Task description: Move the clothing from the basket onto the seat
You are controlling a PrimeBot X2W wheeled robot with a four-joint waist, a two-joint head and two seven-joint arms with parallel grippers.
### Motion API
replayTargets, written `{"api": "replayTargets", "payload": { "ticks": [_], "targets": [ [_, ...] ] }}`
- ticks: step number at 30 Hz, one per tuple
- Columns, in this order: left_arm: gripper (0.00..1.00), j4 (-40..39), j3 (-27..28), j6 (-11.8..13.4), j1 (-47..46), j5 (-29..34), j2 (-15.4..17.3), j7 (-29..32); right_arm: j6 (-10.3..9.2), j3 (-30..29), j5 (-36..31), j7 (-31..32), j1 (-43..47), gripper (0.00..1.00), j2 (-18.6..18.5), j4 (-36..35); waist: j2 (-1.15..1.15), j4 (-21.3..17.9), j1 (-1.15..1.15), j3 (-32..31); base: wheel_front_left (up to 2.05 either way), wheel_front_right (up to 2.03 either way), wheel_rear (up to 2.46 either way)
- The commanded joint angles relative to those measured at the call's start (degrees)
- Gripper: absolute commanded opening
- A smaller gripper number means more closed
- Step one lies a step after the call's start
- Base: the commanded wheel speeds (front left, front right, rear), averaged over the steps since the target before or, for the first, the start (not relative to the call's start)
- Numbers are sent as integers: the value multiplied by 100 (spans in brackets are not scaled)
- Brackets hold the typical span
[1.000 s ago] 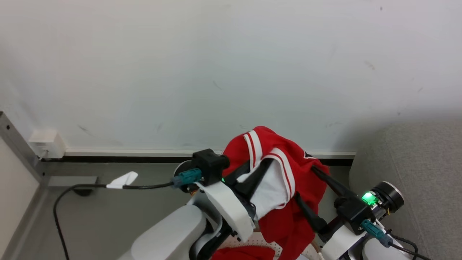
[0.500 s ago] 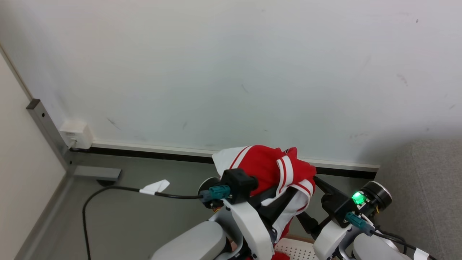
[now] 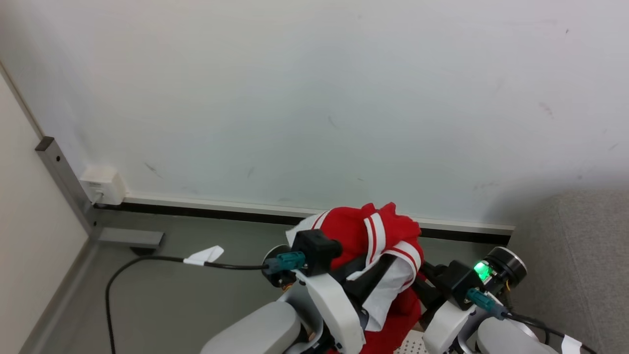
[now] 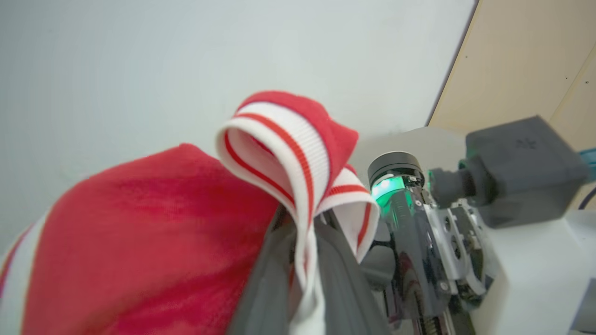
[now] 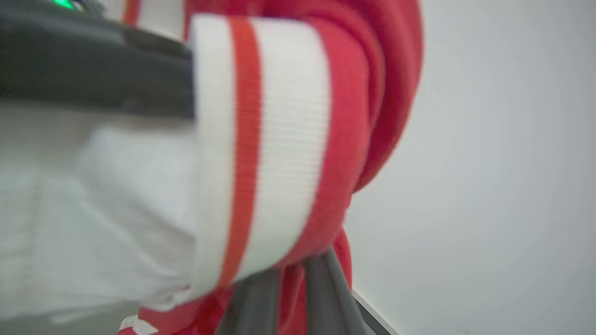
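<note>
Both pairs of fingers are clamped on cloth. In the left wrist view my left gripper (image 4: 302,228) pinches a white-and-red striped hem between its 2 dark fingers. In the right wrist view my right gripper (image 5: 291,279) squeezes a fold of red fabric between its 2 fingers, just below a wide striped band. Outward from there, the clothing (image 3: 378,236) bunches over both sets of fingers in 1 raised lump. Its lower part hangs down between my forearms toward the basket (image 3: 412,345), whose perforated white edge peeks in at the bottom of the head view. The relation that matters is that the seat (image 3: 580,265) lies to my right, near the right arm and well apart from the left, with the bundle between the 2 arms. The garment's long axis runs roughly vertical, draping downward. I judge the carry must swing rightward, right arm leading, and lift enough that the hanging tail clears the basket's rim.
</note>
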Motion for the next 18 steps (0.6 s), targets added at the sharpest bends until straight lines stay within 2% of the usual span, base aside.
{"api": "replayTargets", "payload": {
  "ticks": [1, 7, 8, 9, 10, 18],
  "targets": [
    [0, 26, 28, 24, 76, -29, 41, -31, -12, -44, 68, -18, 30, 0, -36, -70, 0, -26, -1, 0, 0, 0, 0],
    [0, 160, 191, 92, 151, -176, 106, -143, -12, -413, 201, -18, 365, 0, -161, -489, 0, -134, -1, 12, 0, 0, 0],
    [30, 174, 201, 93, 163, -185, 109, -155, -12, -484, 203, -18, 428, 0, -174, -561, 0, -154, -1, 10, 0, 0, 0],
    [44, 184, 213, 115, 170, -189, 118, -179, -12, -556, 224, -18, 487, 0, -174, -655, 0, -181, -1, 15, 0, 0, 0],
    [100, 195, 231, 134, 173, -187, 125, -200, -12, -656, 228, -18, 546, 0, -183, -734, 0, -206, -1, 19, 0, 0, 0],
    [100, 73, 254, 190, 311, -127, 183, -343, -12, -1484, 85, -18, 851, 0, -190, -1179, 0, -552, -1, 73, 0, 0, 0]
  ]
}}
